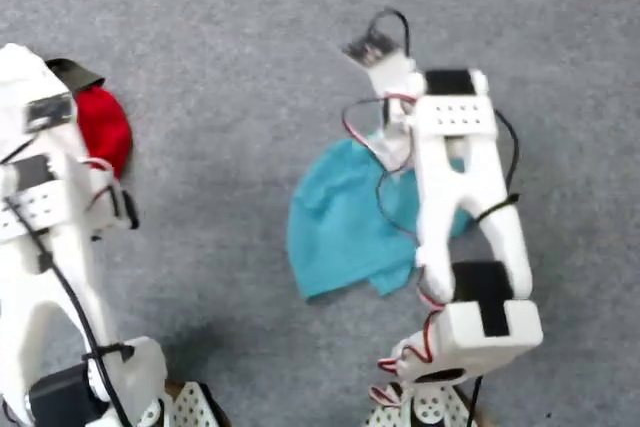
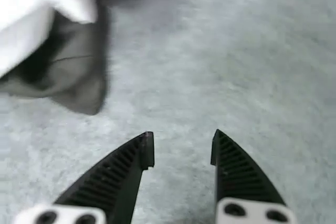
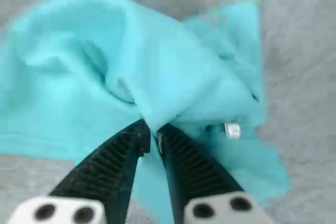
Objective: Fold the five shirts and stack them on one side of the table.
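Both angled down | right tool [image 3: 154,134] clamped on teal shirt [image 3: 94,66] | left tool [image 2: 182,148] parted, empty, above grey table [image 2: 241,51]

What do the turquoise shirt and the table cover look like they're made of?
The turquoise shirt looks like soft matte knit, probably cotton jersey: it bunches in loose folds where the right gripper pinches it. The table cover looks like grey felt or short-pile carpet, by its fuzzy, speckled, matte surface.
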